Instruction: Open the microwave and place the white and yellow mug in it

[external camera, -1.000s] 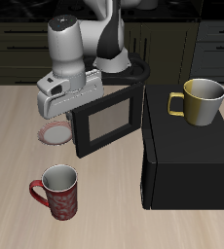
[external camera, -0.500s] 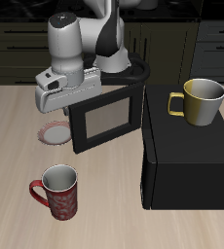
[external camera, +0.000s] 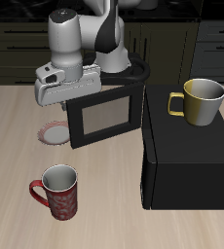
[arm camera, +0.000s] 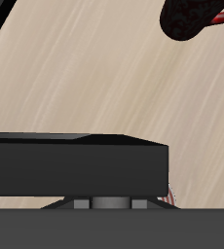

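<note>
On top of the large black box-shaped microwave sat the mustard-yellow mug with the loop handle, waiting. I had the gripper at the free edge of its swung-out door; whether the fingers were apart I couldn't tell.

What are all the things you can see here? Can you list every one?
microwave: one, black, on the table, its door swung wide open
white and yellow mug: one, yellow with pale inside, standing on top of the microwave
red mug: one, red patterned, upright near the table's front edge
round plate: one, whitish with reddish rim, flat on the table beside the door
table: one, light wood
gripper: one, grey-white, at the door's outer edge; fingers hidden
</note>
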Controlling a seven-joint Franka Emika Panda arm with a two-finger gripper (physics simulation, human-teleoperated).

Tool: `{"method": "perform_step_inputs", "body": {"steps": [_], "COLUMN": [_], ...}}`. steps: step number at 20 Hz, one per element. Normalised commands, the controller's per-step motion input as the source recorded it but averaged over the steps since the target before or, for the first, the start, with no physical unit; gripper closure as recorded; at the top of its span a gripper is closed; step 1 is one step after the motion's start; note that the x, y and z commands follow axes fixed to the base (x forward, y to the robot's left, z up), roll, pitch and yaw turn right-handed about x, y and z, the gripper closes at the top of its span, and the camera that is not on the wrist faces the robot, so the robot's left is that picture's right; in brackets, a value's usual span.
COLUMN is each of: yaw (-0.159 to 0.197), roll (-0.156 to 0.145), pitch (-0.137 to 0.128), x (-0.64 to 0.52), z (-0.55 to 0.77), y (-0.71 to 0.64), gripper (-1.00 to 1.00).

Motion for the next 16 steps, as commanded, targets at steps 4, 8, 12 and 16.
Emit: {"method": "perform_step_inputs", "body": {"steps": [4,8,12,16], "yaw": [-0.107,-0.094,-0.116,-0.133], "roll": [-0.019,-0.020,-0.041,-0.030], "pitch": [-0.033,0.004,0.018,0.036], "x": [-0.34,-0.16,-0.23,-0.25], "z": [-0.10,-0.13,-0.20,-0.08], "y": [0.10,0.04,-0.02,-0.20], "gripper": [1.00,1.00,1.00,1.00]}}
